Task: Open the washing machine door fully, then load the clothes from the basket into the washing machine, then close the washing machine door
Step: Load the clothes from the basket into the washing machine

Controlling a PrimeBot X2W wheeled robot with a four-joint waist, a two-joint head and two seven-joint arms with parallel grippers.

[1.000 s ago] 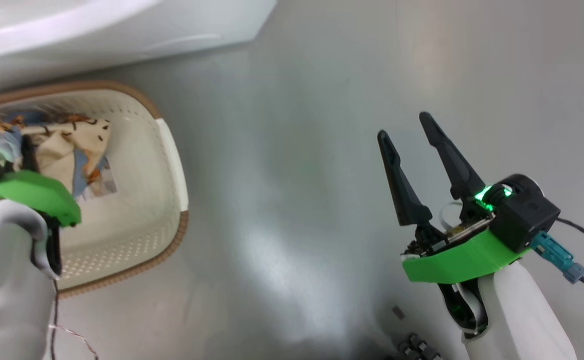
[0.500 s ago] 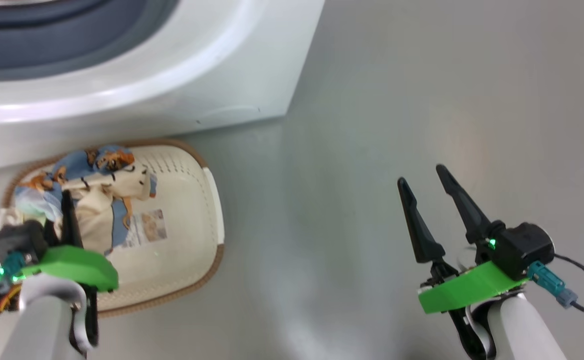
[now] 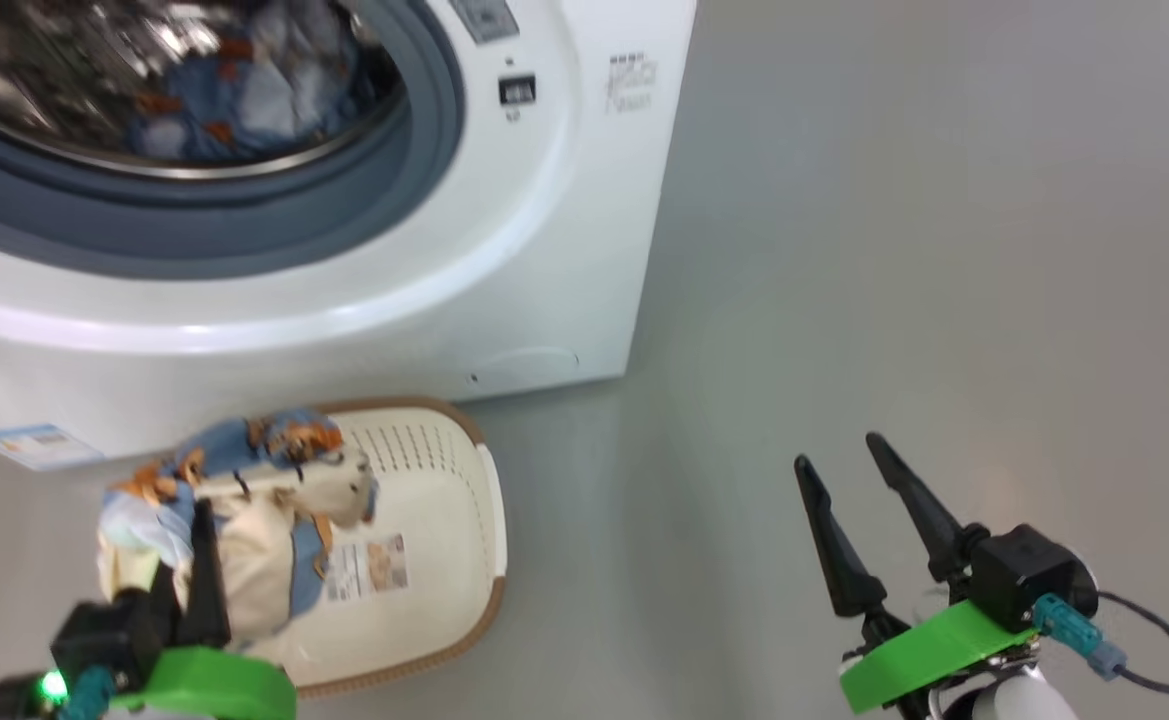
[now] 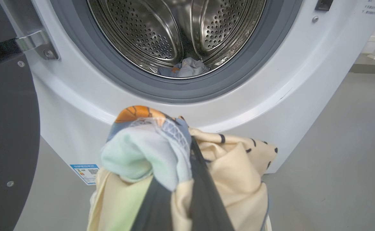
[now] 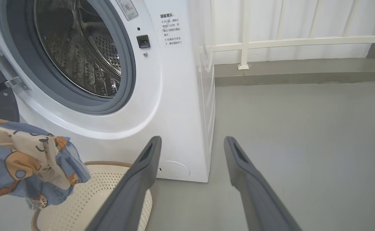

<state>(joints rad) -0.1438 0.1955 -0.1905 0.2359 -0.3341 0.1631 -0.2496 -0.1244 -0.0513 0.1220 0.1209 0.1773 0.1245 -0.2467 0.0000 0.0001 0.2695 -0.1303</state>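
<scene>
The washing machine (image 3: 564, 250) stands open, its steel drum (image 4: 174, 32) ringed by a grey-blue gasket (image 4: 254, 64). A few pieces of clothing (image 4: 184, 67) lie at the bottom of the drum. My left gripper (image 4: 184, 179) is shut on the clothes (image 4: 238, 166), a blue, orange-printed and cream bundle (image 3: 254, 520) hanging above the basket (image 3: 444, 480) in front of the machine. The black door (image 4: 4, 128) is swung wide to the left. My right gripper (image 3: 837, 451) is open with nothing in it, over bare floor right of the basket.
The door hinge (image 4: 30, 41) juts from the machine's left side. A round filter cover (image 5: 174, 170) sits low on the front. A white railing (image 5: 245, 41) runs along the wall behind. Grey floor (image 3: 944, 250) spreads to the right of the machine.
The head camera has tilted up, bringing the drum opening into view. My left gripper has lifted the clothes bundle up out of the basket. The right gripper stays open.
</scene>
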